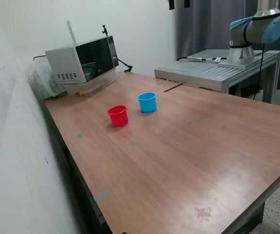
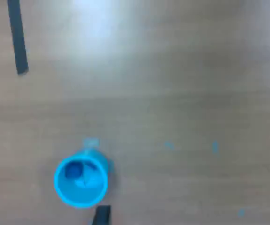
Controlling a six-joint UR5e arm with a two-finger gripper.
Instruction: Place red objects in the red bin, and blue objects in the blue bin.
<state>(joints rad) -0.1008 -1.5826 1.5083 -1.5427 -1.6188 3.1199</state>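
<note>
Two bins stand upright on the wooden table (image 1: 188,146), near each other: the red bin (image 1: 118,116) nearer, the blue bin (image 1: 147,102) just behind. Inside the blue bin a dark blue cube (image 2: 73,170) lies. Farther back stands a microwave (image 1: 84,61). The gripper is only just in sight.

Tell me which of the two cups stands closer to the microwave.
The blue bin. It stands on the microwave side of the red bin, which sits further toward the table's front edge.
</note>
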